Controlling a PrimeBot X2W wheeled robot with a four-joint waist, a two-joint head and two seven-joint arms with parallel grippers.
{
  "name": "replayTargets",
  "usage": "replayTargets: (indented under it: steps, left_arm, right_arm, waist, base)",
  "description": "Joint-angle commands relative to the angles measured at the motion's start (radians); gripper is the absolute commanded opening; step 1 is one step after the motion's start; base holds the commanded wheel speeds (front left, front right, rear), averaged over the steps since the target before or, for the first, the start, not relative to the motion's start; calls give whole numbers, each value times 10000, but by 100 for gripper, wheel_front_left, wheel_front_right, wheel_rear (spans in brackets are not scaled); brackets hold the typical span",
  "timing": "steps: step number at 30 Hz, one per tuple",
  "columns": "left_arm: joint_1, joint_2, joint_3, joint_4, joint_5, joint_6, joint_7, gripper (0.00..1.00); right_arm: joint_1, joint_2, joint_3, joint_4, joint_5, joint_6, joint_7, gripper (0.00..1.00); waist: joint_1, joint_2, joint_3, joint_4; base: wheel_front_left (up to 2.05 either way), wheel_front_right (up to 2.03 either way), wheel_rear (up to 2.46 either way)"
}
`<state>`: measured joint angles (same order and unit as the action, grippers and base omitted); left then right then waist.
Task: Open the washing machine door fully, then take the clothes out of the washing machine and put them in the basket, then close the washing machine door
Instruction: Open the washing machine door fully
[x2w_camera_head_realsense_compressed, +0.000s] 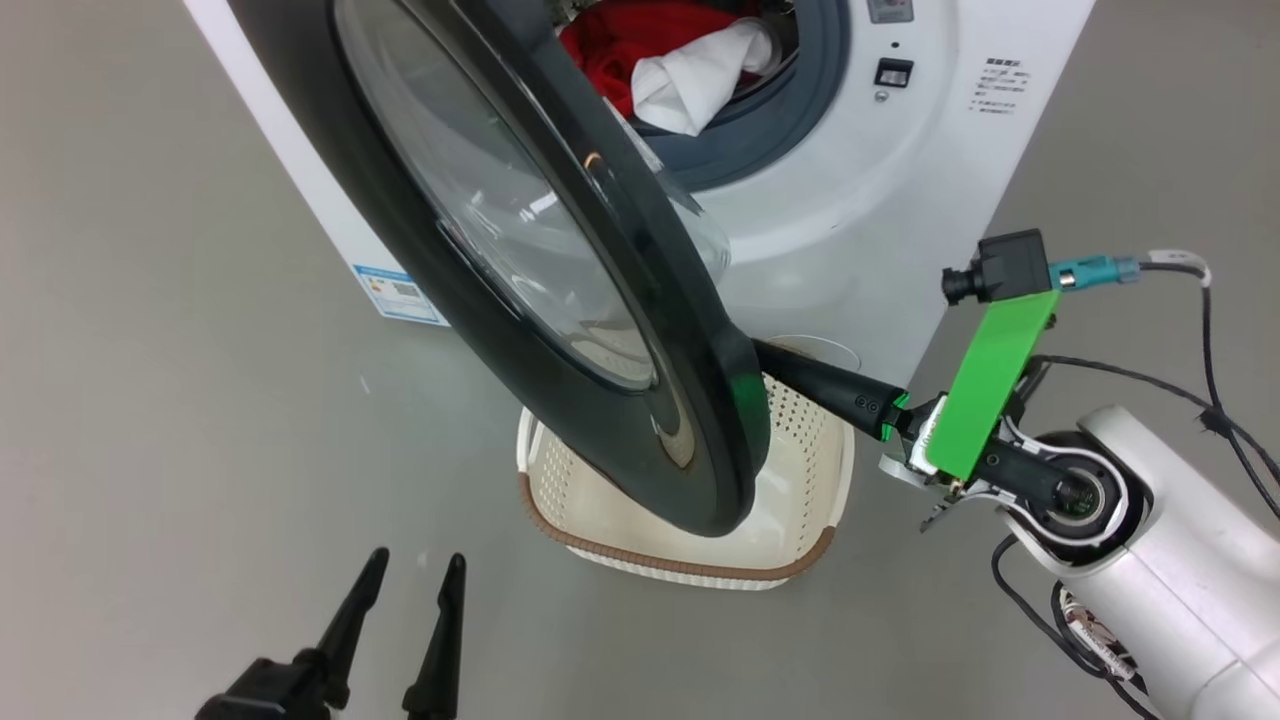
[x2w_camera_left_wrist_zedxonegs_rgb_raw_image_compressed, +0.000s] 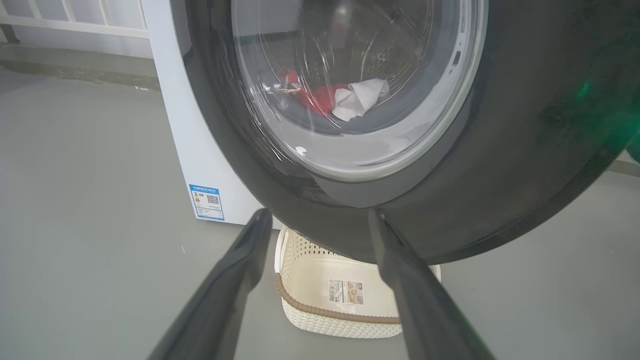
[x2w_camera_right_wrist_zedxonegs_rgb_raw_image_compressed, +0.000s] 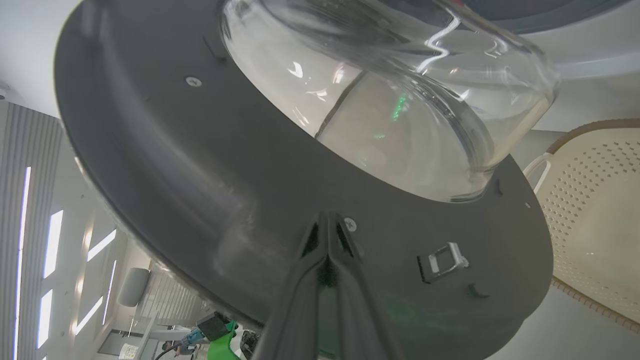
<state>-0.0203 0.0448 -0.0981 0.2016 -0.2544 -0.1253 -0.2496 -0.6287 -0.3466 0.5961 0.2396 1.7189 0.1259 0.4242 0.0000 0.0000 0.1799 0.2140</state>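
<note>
The washing machine door (x2w_camera_head_realsense_compressed: 520, 300), black-rimmed with a bulging glass window, stands partly swung out from the white washing machine (x2w_camera_head_realsense_compressed: 860, 220). My right gripper (x2w_camera_head_realsense_compressed: 775, 362) is shut, and its tips (x2w_camera_right_wrist_zedxonegs_rgb_raw_image_compressed: 327, 220) rest against the door's inner face beside the glass bowl (x2w_camera_right_wrist_zedxonegs_rgb_raw_image_compressed: 400, 125). The clothes lie in the drum: a red garment (x2w_camera_head_realsense_compressed: 640, 40) and a white cloth (x2w_camera_head_realsense_compressed: 700, 85), also seen through the glass as red garment (x2w_camera_left_wrist_zedxonegs_rgb_raw_image_compressed: 320, 97) and white cloth (x2w_camera_left_wrist_zedxonegs_rgb_raw_image_compressed: 360, 97). The basket (x2w_camera_head_realsense_compressed: 800, 520) sits on the floor under the door. My left gripper (x2w_camera_head_realsense_compressed: 417, 560) is open and empty in front of the door's outer rim (x2w_camera_left_wrist_zedxonegs_rgb_raw_image_compressed: 500, 175).
Grey floor (x2w_camera_head_realsense_compressed: 150, 400) surrounds the machine. A blue label (x2w_camera_head_realsense_compressed: 400, 290) marks its lower corner. A metal latch (x2w_camera_right_wrist_zedxonegs_rgb_raw_image_compressed: 442, 260) sticks out of the door's inner face. Cables (x2w_camera_head_realsense_compressed: 1200, 400) trail from my right wrist. The basket (x2w_camera_left_wrist_zedxonegs_rgb_raw_image_compressed: 345, 295) holds nothing but a sticker.
</note>
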Motion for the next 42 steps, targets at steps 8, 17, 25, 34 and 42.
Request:
replayTargets:
  steps: [8,17,25,34,42]
  left_arm:
    - [-237,56,202,-260,-165,-54,-122,100]
    - [-98,55,426,-223,-271,-54,-122,100]
    - [39,55,530,-134,-170,4,-122,100]
    - [89,55,466,-22,-241,172,-122,100]
    - [136,55,479,-28,-312,341,-122,100]
  right_arm:
    - [-22,300,46,13,204,48,767,0]
    - [563,697,118,-38,3,48,1105,0]
    - [985,1203,3,-19,-128,48,1204,0]
    - [1176,1735,-186,118,-366,48,1316,0]
    - [1203,2163,-278,271,-583,48,1408,0]
  waist:
    - [0,0,-120,391]
    - [0,0,-424,990]
    - [0,0,-691,1675]
    - [0,0,-834,2480]
    - [0,0,-917,2922]
  base:
    - [0,0,0]
    - [0,0,0]
    - [0,0,0]
    - [0,0,0]
    - [0,0,0]
